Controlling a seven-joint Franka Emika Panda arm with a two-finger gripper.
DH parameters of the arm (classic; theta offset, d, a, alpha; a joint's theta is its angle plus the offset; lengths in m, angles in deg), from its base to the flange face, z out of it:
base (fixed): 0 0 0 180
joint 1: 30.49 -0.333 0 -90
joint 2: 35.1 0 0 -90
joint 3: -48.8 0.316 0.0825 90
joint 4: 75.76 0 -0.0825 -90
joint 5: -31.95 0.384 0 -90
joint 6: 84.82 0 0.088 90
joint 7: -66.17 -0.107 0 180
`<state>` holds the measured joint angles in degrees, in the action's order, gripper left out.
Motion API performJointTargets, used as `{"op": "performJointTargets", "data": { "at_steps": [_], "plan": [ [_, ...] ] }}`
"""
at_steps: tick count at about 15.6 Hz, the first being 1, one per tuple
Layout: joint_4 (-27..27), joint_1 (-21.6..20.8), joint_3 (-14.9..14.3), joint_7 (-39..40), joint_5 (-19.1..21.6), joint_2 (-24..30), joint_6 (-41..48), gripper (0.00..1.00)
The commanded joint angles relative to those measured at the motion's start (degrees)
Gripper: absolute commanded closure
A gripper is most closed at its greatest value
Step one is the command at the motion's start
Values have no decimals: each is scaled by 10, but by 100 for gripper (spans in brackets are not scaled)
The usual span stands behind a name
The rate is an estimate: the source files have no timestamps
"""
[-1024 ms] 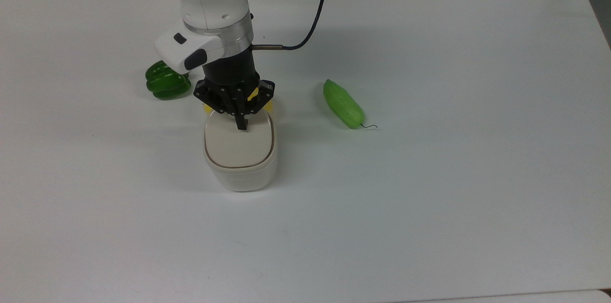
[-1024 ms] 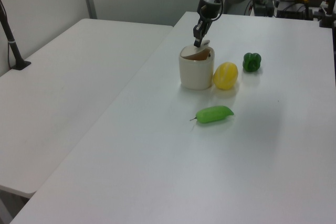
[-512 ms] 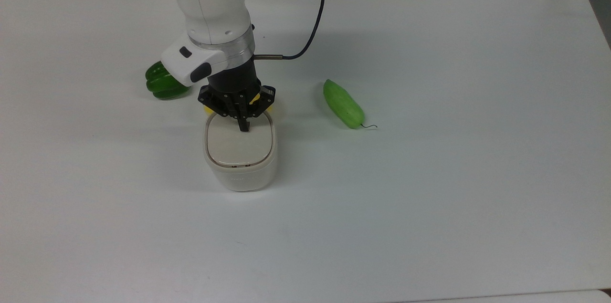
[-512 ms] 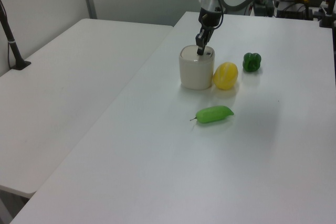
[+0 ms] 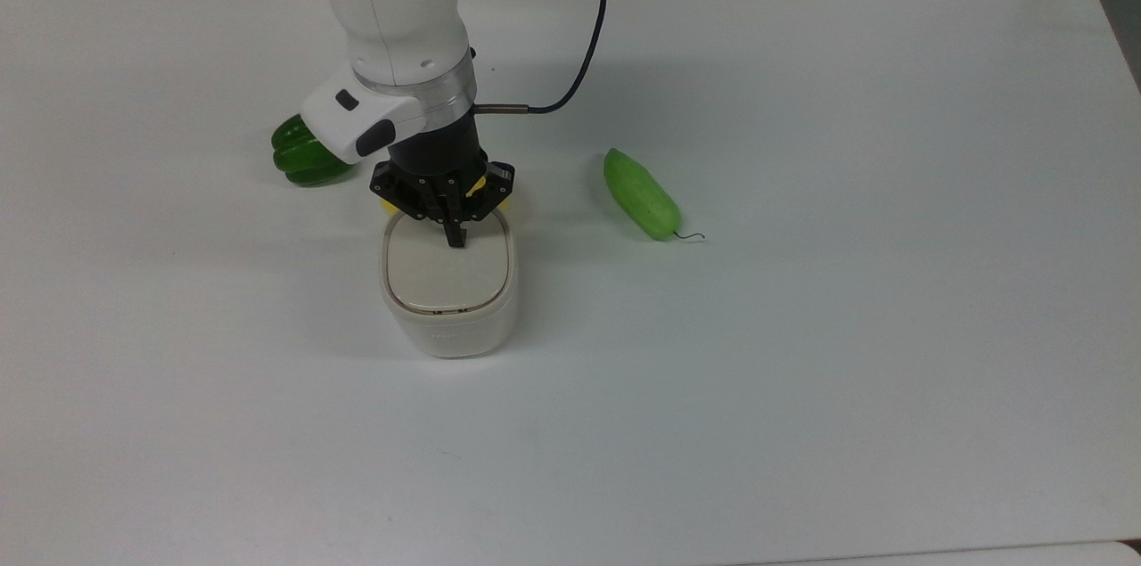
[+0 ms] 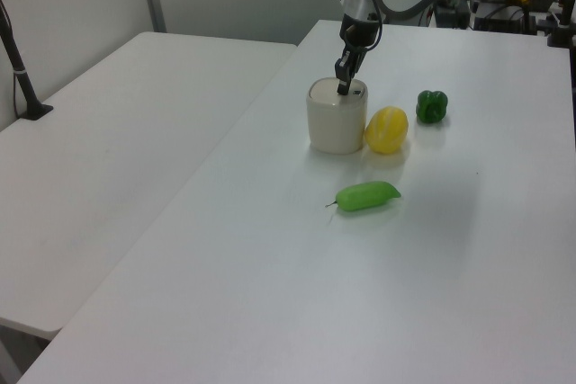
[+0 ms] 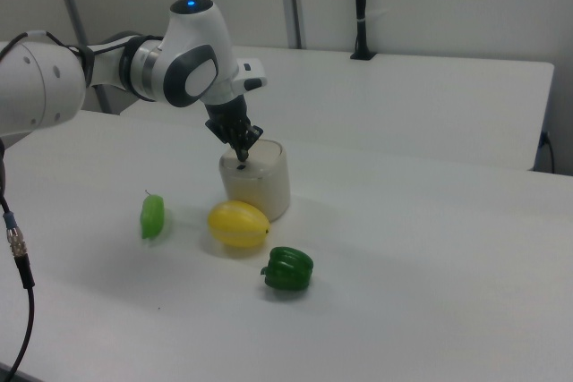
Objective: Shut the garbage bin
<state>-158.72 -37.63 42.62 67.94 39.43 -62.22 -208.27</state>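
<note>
one garbage bin [image 5: 448, 299], three vegetables

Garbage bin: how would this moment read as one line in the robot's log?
gripper: shut, tip on lid | off-white rounded plastic garbage bin: lid down flat | yellow melon: beside bin

A small off-white, rounded-square plastic garbage bin [image 5: 450, 299] stands upright on a white table, its beige hinged lid [image 5: 447, 267] lying flat and flush within the rim, a yellow melon just beside it in the left view.
</note>
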Motion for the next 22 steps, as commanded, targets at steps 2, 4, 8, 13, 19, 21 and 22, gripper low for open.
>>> {"op": "performJointTargets", "data": {
  "at_steps": [2, 4, 8, 13, 19, 21, 22],
  "plan": [
    [-11, -3, -7, 9, 12, 29, 19, 100],
    [-9, 2, -9, 11, 12, 52, 72, 100],
    [-9, 12, -12, 11, 11, 107, 172, 100],
    [-10, 36, -13, 12, 3, 167, 322, 78],
    [-14, 37, -12, 5, -69, 200, 385, 0],
    [-14, 37, -13, -3, -70, 204, 386, 0],
    [-25, 37, -13, -11, -74, 217, 385, 0]
  ]
}}
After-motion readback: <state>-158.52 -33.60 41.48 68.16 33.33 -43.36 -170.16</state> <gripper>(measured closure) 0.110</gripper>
